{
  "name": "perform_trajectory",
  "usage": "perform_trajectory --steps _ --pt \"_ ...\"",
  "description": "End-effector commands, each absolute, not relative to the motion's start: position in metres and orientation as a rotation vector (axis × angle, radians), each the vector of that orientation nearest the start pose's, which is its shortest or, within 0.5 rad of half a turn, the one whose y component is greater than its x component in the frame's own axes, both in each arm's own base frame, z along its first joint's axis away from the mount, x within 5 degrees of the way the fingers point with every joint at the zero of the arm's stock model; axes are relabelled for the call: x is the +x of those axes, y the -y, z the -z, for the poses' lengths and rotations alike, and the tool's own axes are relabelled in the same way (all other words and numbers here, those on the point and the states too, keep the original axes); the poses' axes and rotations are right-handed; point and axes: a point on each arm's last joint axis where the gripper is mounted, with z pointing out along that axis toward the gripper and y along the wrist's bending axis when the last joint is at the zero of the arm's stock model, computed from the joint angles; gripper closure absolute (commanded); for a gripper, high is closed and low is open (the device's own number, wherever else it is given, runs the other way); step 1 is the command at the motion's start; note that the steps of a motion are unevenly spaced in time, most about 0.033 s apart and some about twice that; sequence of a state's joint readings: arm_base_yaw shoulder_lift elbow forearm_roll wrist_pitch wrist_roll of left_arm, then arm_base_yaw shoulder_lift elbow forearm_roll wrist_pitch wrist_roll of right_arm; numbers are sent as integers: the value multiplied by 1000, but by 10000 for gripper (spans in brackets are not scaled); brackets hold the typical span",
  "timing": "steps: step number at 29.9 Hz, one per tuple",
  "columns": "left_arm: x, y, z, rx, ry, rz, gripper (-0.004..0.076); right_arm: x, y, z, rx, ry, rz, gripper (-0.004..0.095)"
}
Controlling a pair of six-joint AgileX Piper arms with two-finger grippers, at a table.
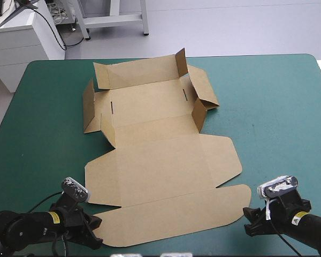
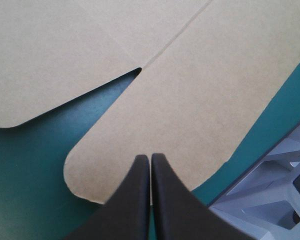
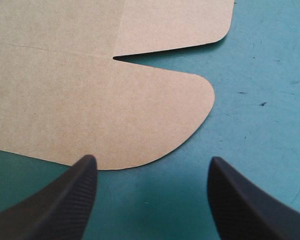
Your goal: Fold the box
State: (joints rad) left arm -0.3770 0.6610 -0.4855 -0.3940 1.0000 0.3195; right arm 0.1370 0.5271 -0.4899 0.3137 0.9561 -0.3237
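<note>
The brown box (image 1: 160,160) lies as a cut sheet in the middle of the table. Its far part has short walls partly raised (image 1: 195,115), and its near panel and long front flap (image 1: 171,217) lie flat. My left gripper (image 1: 95,235) is shut and rests low at the flap's near-left rounded corner. In the left wrist view the left gripper (image 2: 150,159) points over that corner of the box (image 2: 190,100), with nothing between its fingers. My right gripper (image 1: 250,222) is open just off the flap's right rounded end. The box (image 3: 90,100) lies ahead of the right gripper (image 3: 152,164).
Bare teal-green cover (image 1: 278,118) stretches to the right of the box, with a narrower strip on the left (image 1: 43,134). Both grippers sit close to the table's near edge. A white cabinet (image 1: 21,37) stands beyond the far-left corner.
</note>
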Motion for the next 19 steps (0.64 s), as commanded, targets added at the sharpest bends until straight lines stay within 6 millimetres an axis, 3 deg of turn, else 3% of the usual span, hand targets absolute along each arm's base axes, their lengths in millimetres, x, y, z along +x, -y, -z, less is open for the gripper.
perform_trajectory --steps 1,8,14,19 --pt "81 66 -264 713 -2463 567 732 80 -35 -275 -417 -2349 -332 160" --pt "81 66 -264 713 -2463 567 732 72 -36 -281 -396 -2434 -384 160" --pt "81 66 -264 714 -2463 566 732 68 -37 -318 -394 -2367 -393 160" --pt "81 66 -264 714 -2463 566 732 80 -39 -350 -396 -2313 -389 160"
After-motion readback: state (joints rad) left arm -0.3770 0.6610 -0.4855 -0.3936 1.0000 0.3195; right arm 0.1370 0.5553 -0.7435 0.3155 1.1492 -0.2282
